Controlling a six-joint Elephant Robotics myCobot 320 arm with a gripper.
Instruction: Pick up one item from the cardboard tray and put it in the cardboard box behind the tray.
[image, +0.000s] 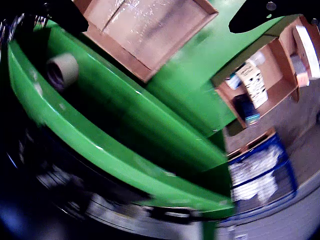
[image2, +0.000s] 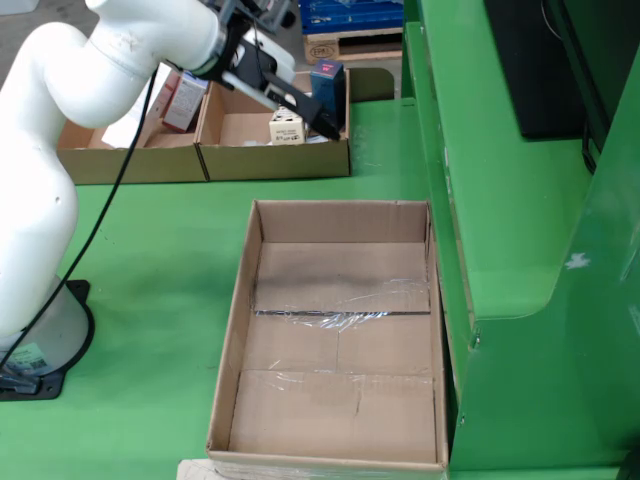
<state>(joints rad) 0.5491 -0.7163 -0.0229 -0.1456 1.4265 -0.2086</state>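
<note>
My gripper sits near the top of the still view, over the cardboard tray. I cannot tell if it is wide or narrow. A small white item rests in the tray just beside it, a dark blue item behind. The big cardboard box lies on the green desk in the lower middle.

A tilted, blurred scene is shown: box at top, tape roll on green ledge, tray at right.
</note>
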